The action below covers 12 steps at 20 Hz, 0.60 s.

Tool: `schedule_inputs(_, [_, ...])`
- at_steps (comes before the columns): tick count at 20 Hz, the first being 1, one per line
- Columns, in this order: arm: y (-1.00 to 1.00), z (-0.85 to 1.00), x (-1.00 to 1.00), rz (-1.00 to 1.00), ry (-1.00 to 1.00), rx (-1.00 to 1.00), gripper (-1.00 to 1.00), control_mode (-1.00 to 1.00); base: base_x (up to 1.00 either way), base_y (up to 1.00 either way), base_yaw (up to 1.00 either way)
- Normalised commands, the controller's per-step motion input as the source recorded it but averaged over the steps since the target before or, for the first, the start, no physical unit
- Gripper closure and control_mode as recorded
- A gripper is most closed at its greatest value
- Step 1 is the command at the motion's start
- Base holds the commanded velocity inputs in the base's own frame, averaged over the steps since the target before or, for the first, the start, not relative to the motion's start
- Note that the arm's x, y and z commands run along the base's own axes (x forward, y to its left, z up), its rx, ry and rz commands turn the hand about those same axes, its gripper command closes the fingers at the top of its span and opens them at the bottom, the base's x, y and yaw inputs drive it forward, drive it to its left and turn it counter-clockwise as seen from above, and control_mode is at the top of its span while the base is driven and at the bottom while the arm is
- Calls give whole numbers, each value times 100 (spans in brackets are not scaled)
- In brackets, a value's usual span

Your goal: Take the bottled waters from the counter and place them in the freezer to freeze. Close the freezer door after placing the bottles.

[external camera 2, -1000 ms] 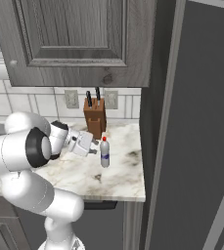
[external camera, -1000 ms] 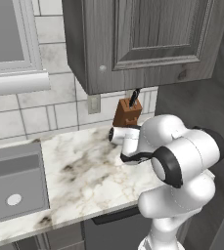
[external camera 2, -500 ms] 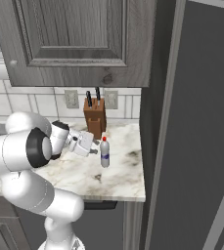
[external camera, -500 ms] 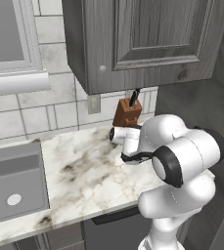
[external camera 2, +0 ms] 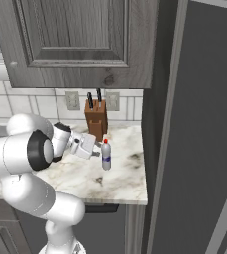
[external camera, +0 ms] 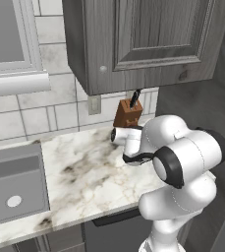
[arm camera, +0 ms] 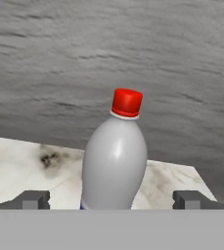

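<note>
One bottled water [arm camera: 114, 161], whitish with a red cap, stands upright on the marbled counter [external camera 2: 122, 176] near its right end. In the right base view the same bottle [external camera 2: 105, 156] sits just in front of the hand. My gripper [arm camera: 113, 200] is open, its two dark fingertips [arm camera: 33, 199] level with the bottle's lower body, one on each side and apart from it. From the right base view my gripper [external camera 2: 98, 150] reaches sideways at the bottle from the left. The freezer's tall grey unit [external camera 2: 199, 129] rises at the counter's right end; its inside is hidden.
A brown knife block [external camera 2: 95, 119] stands against the tiled wall just behind the bottle, and also shows behind the arm [external camera: 127, 114]. Dark wood-grain wall cabinets [external camera 2: 80, 39] hang low over the counter. A grey sink [external camera: 11, 182] lies at the left.
</note>
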Motion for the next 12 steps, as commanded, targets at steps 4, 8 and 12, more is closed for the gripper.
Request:
schedule_inputs(4, [0,0,0,-2,0,0,-100,-100,0,0,0])
schedule_inputs(8, [0,0,0,-7,0,0,-100,-100,0,0,0])
schedule_inputs(12, [0,0,0,-10,0,0,-100,-100,0,0,0])
